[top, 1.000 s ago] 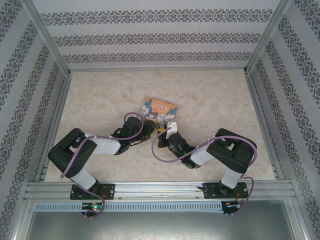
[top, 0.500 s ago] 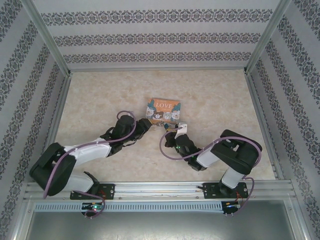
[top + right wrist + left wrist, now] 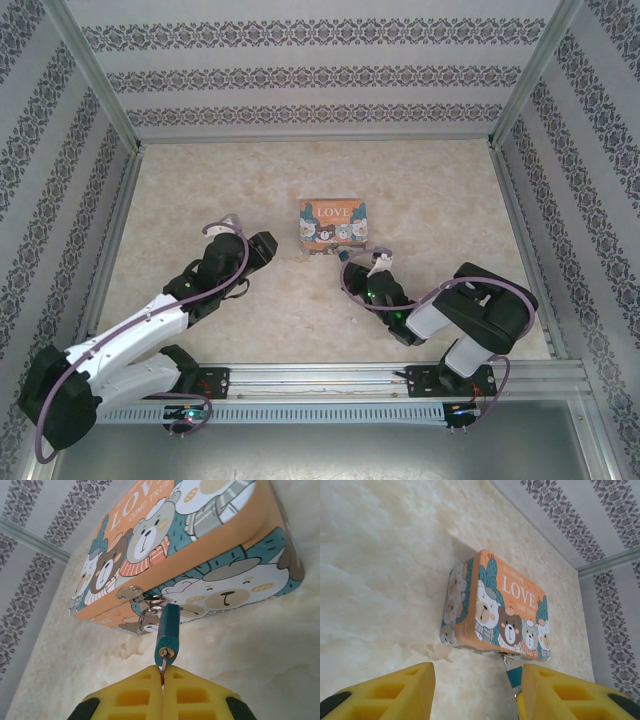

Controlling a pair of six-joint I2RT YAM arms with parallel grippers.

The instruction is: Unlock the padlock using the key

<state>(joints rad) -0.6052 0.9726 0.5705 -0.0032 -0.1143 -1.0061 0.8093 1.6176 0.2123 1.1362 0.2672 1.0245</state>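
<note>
Key (image 3: 163, 672) pinched between right fingers (image 3: 131, 696), tip in padlock (image 3: 167, 628) keyhole, left fingers (image 3: 395, 690) apart, well away from padlock

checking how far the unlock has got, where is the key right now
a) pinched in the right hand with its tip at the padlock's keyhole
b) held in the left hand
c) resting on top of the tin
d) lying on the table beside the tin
a: in the right wrist view the right hand is closed on the key, whose tip meets the keyhole of the padlock hanging from the tin.
</note>
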